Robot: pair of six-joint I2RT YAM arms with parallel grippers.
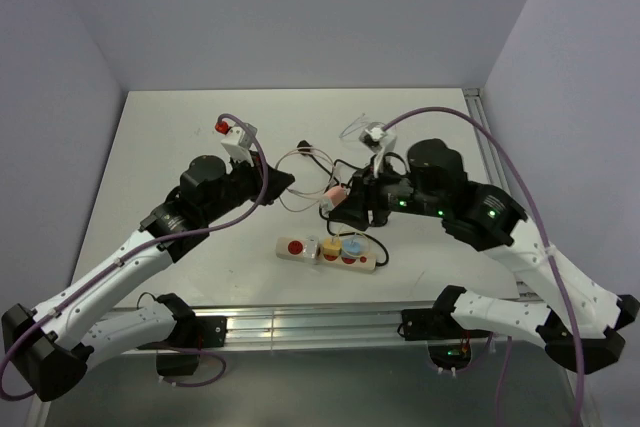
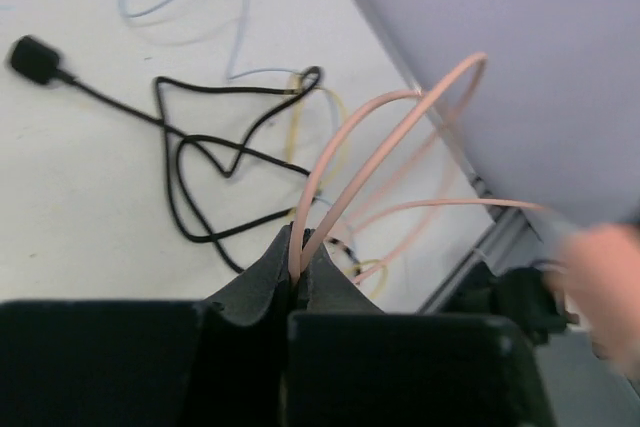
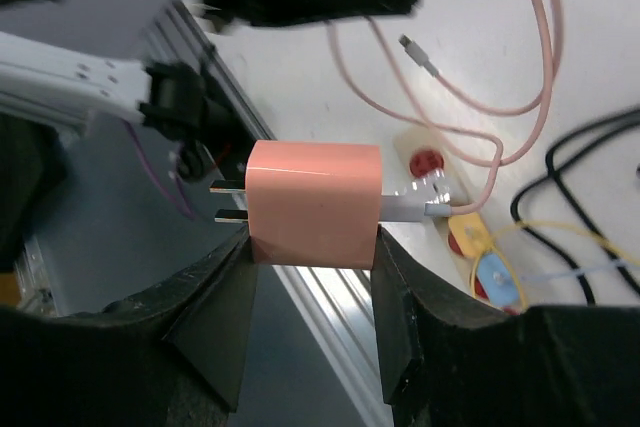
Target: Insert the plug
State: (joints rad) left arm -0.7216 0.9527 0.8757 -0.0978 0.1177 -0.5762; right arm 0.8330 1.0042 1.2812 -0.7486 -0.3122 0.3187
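My right gripper [image 3: 312, 247] is shut on a pink plug [image 3: 314, 202], its two prongs pointing left, and holds it in the air. In the top view the plug [image 1: 335, 194] hangs above and behind the white power strip [image 1: 310, 253]. The strip [image 3: 440, 192] has a red switch, a yellow plug [image 3: 467, 234] and a blue plug [image 3: 497, 274] in it. My left gripper [image 2: 297, 257] is shut on a loop of the pink cable [image 2: 370, 137]; in the top view it [image 1: 285, 184] sits left of the plug.
A black cable [image 2: 190, 162] with a black plug [image 2: 35, 59], plus yellow and pale blue wires, lie tangled on the white table behind the strip. The table's metal rail [image 1: 320, 325] runs along the near edge. Grey walls stand close on three sides.
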